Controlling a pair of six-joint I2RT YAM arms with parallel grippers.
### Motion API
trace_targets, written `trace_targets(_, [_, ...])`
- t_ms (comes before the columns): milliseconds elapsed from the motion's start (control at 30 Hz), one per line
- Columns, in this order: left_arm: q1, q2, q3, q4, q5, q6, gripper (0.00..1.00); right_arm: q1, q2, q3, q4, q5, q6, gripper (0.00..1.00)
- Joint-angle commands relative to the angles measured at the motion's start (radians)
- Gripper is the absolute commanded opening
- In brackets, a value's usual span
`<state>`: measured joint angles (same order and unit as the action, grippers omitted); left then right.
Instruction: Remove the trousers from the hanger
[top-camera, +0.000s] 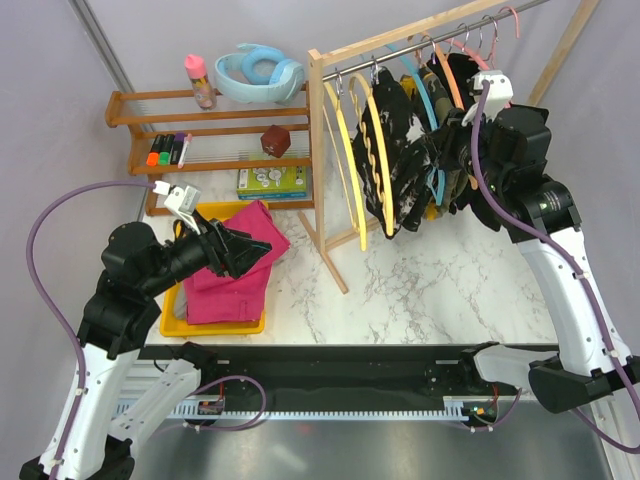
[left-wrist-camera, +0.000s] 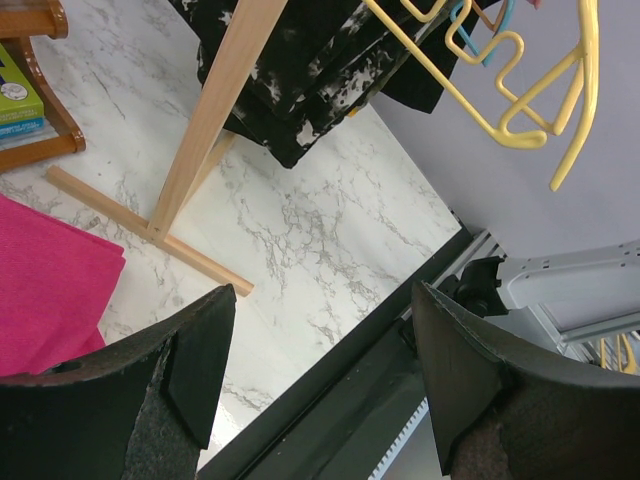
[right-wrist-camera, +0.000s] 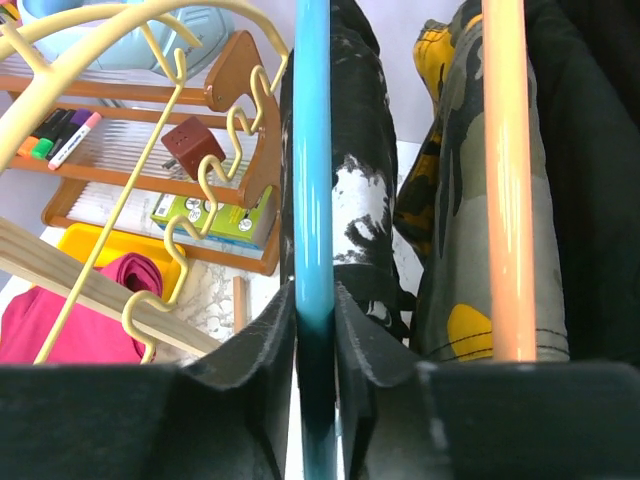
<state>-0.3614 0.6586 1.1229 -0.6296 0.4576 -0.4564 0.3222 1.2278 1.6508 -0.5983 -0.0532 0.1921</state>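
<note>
Pinching the blue hanger (right-wrist-camera: 312, 150), the right tool (right-wrist-camera: 313, 305) stands narrow beside speckled trousers (right-wrist-camera: 355, 200) on the rack (top-camera: 318, 120) near the counter's (top-camera: 420, 290) far right corner. The cloth is limp and light, likely best gripped at its draped fold. The left tool (left-wrist-camera: 322, 295) gapes empty.

- A robotics lab test cell, not a home: the left arm (top-camera: 110, 310) and right arm (top-camera: 560, 260) are bolted to a black base rail (top-camera: 330, 370) at the near edge of a marble-patterned table (top-camera: 440, 290)
- A slotted cable duct (top-camera: 350, 408) runs along that edge, and purple cables (top-camera: 31, 245) loop loose from the arms
- Plain pale wall panels (top-camera: 170, 30) and a metal post (top-camera: 100, 40) close the space in like a booth
- Household things stand about like props: a wooden clothes rack (top-camera: 322, 130) with a yellow hanger (left-wrist-camera: 581, 100) and a blue hanger (right-wrist-camera: 312, 150), a wooden shelf (top-camera: 200, 125) with markers (top-camera: 168, 150), a pink bottle (top-camera: 200, 80), a pair of light-blue headphones, a yellow tray (top-camera: 170, 322)
</note>
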Motion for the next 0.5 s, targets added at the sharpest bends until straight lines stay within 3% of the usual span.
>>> trace_targets(0, [0.002, 0.007, 0.038, 0.011, 0.039, -0.004, 0.78, -0.009, -0.002, 0.004, 0.080, -0.048, 0.030, 0.24])
trace_targets(200, [0.002, 0.012, 0.052, 0.005, 0.036, 0.001, 0.78, -0.008, -0.017, 0.033, 0.101, -0.074, 0.044, 0.00])
trace_targets(467, [0.002, 0.007, 0.049, 0.004, 0.038, -0.001, 0.78, -0.008, -0.025, 0.072, 0.115, -0.082, 0.090, 0.00])
